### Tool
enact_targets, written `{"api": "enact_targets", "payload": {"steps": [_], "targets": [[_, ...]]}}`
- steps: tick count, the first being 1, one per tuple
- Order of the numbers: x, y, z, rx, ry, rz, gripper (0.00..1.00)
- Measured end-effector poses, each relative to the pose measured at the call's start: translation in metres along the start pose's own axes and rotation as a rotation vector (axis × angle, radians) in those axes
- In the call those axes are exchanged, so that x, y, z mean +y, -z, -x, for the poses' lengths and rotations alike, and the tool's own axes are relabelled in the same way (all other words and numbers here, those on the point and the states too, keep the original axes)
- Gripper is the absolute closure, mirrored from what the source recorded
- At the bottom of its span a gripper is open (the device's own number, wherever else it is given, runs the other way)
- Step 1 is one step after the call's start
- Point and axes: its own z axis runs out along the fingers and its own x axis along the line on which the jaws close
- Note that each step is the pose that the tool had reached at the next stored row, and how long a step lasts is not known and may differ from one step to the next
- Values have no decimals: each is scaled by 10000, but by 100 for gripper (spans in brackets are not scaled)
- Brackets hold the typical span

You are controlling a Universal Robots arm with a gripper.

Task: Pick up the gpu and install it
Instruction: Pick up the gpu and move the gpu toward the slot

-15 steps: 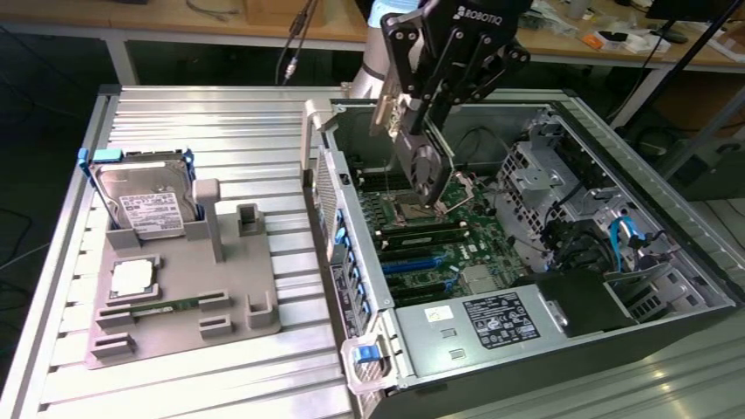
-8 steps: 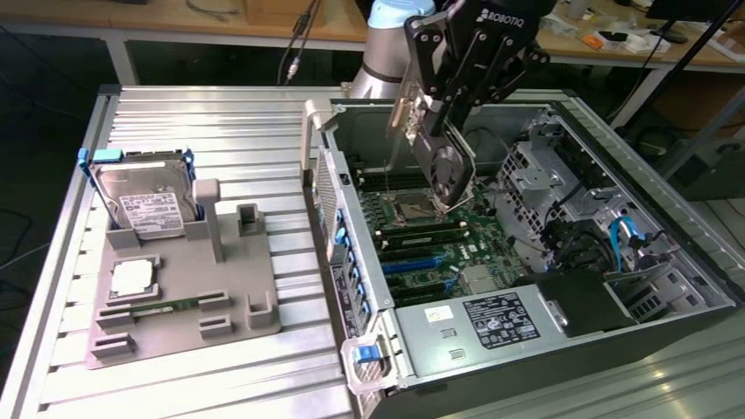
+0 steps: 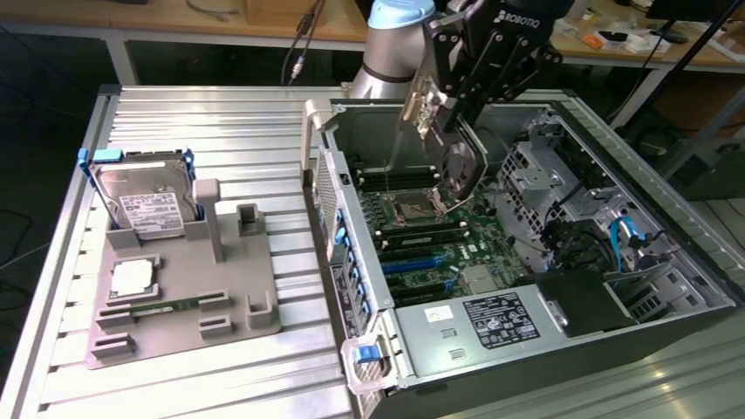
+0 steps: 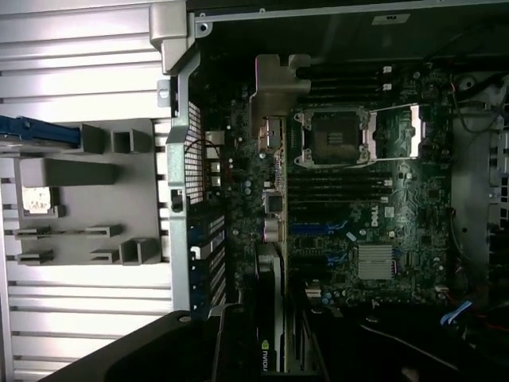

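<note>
I'm gripping the gpu [image 3: 425,100] edge-on between the closed fingers of the gripper [image 3: 448,109], which is marked ROBOTIQ. The card is hanging just under the tool, showing its NVIDIA logo in the wrist view, above the motherboard [image 4: 358,199] inside the open computer case [image 3: 686,319].

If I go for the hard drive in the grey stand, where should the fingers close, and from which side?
Come from above. The hard drive stands on edge, its lower end seated in the grey stand, so only the top, under the blue frame, is free. Probably best to pinch it across its two broad faces near that top edge.
</note>
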Motion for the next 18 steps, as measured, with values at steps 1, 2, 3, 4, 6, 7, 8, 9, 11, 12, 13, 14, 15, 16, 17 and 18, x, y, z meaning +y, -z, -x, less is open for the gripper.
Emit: {"api": "enact_targets", "payload": {"steps": [1, 2, 3, 4, 6, 7, 8, 9, 11, 12, 13, 14, 15, 16, 17, 18], "targets": [[1, 3, 22, 1, -1, 12, 73], [2, 6, 53, 0, -3, 24, 73], [5, 10, 98, 0, -5, 40, 73], [7, 15, 138, 1, -6, 61, 73], [7, 17, 174, 1, -2, 112, 73], [8, 19, 192, 1, 0, 152, 73], [9, 21, 206, 2, 1, 185, 73], [9, 22, 225, 2, 0, 215, 73], [10, 25, 274, 2, 1, 269, 73], [11, 28, 305, 3, 1, 286, 73], [12, 33, 341, 3, 0, 295, 73], [13, 36, 380, 4, 1, 300, 73], [14, 39, 423, 4, 0, 302, 73], [16, 43, 465, 4, 0, 302, 73], [17, 47, 508, 5, -1, 302, 73], [18, 51, 550, 5, -1, 302, 73]]}}
